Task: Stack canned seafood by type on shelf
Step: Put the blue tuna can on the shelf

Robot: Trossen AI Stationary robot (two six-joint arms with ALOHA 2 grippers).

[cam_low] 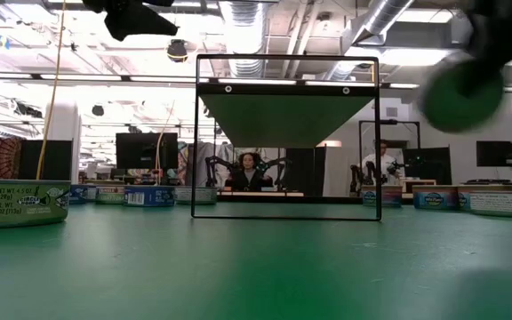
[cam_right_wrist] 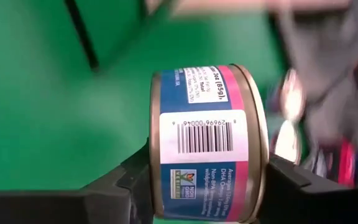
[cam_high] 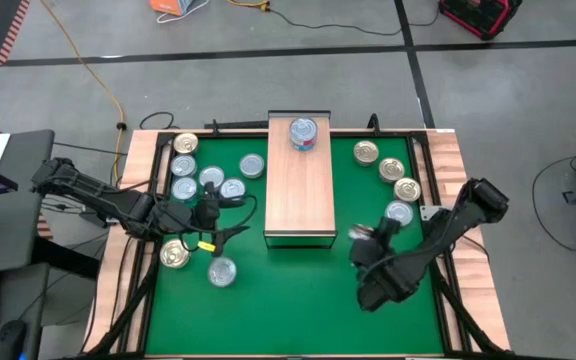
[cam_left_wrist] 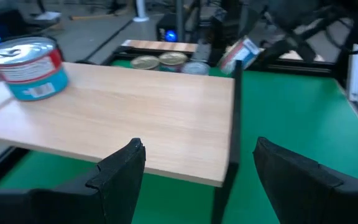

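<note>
Your right gripper [cam_right_wrist: 207,180] has a can [cam_right_wrist: 207,140] clamped between its two fingers, pinched across the flat top and bottom so the barcoded side wall faces the wrist camera and the can sits on edge rather than flat. In the high view that gripper [cam_high: 370,236] hangs just off the shelf's [cam_high: 300,185] near right corner, so the shelf lies to its left and slightly farther back. One can already stands on the shelf [cam_high: 303,133] at the far end, leaving most of the plank bare between it and the near edge. You'll likely need to turn the held can flat before setting it down, and whether it matches the one on the shelf can't be told from here. Your left gripper [cam_left_wrist: 194,168] is wide open and empty, facing the shelf's [cam_left_wrist: 135,112] near left corner from just beside it, with the far can [cam_left_wrist: 30,67] ahead across the plank. Loose cans cluster on the mat left of the shelf [cam_high: 211,178] and along the right side [cam_high: 393,168], so keep your right arm's swing above them. The shelf's near edge is the one to clear.
</note>
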